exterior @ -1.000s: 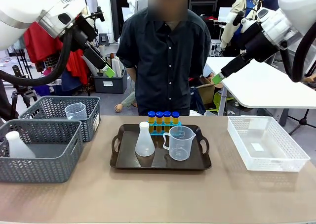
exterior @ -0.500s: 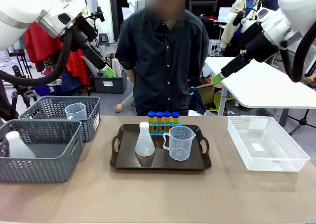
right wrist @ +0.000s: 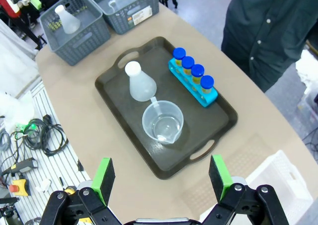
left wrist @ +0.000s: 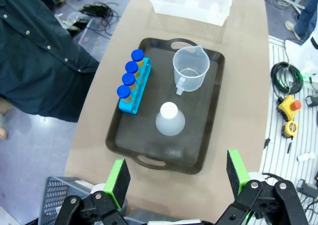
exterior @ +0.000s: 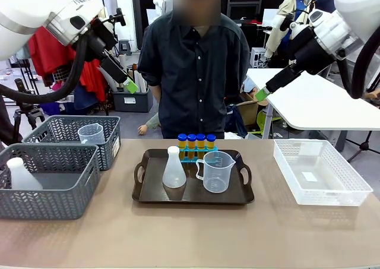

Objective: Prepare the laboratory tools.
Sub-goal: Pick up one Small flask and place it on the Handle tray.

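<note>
On the tan surface (exterior: 190, 233), toward the far edge, you had a dark tray (exterior: 148, 195) with handles at both ends, set midway across. On the tray's near half stood the white flask (exterior: 174, 171), upright, with the clear measuring jug (exterior: 217, 173) just beside it on the robot's right, its handle turned toward the flask. Behind both, along the tray's far edge, four blue-capped tubes (exterior: 196, 143) of yellow-orange liquid stood upright in a row in a blue rack (exterior: 189, 158).

To the robot's left of the tray you had two grey baskets. The nearer basket (exterior: 53, 192) held a second white flask (exterior: 21, 175); the farther basket (exterior: 104, 139) held a second clear jug (exterior: 91, 133). To the robot's right, well apart from the tray, sat a white lattice bin (exterior: 320, 174).

Both arms were raised well above the surface, touching nothing. Your left claw (left wrist: 177, 176) was open, green pads (left wrist: 118, 177) spread wide, nothing between them; in its wrist view it looked down on the tray. Your right claw (right wrist: 161, 176) was likewise open and empty, looking down on the tray, with the two grey baskets beyond. In the front view the left claw hung at upper left and the right claw at upper right.

At the far edge a person (exterior: 196, 61) in a dark buttoned shirt stood directly behind the tray, facing you.
</note>
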`<state>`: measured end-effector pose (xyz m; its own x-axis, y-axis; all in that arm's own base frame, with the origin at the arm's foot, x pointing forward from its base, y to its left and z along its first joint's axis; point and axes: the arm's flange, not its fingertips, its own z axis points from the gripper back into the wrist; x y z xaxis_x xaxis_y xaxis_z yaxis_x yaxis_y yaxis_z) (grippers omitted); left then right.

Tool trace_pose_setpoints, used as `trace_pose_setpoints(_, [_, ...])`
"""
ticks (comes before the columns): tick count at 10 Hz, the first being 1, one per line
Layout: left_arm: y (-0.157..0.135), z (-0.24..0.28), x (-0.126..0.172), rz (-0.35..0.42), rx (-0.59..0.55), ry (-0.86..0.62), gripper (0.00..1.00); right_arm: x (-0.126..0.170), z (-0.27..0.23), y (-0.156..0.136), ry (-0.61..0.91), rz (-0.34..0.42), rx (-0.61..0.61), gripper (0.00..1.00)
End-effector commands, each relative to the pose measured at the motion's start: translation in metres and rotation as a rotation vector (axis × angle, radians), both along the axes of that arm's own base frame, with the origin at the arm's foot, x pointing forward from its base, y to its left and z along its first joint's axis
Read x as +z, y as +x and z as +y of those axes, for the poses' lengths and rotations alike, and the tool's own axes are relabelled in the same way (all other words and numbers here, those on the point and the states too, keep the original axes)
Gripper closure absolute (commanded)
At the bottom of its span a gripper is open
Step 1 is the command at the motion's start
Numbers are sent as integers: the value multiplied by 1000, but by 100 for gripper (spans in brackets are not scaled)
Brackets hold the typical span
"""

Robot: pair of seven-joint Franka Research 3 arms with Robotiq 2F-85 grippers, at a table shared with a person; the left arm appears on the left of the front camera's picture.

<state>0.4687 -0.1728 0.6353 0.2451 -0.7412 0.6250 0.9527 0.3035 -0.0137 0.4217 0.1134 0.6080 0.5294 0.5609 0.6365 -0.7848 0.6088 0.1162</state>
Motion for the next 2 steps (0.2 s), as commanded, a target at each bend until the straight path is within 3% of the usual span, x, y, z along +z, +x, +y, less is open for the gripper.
trace_pose_setpoints(1, [0, 3, 1, 5, 2, -7, 0, 1, 0, 0, 13, 11, -5, 0])
trace_pose_setpoints(2, [0, 3, 1, 5, 2, -7, 0, 1, 0, 0, 13, 11, -5, 0])
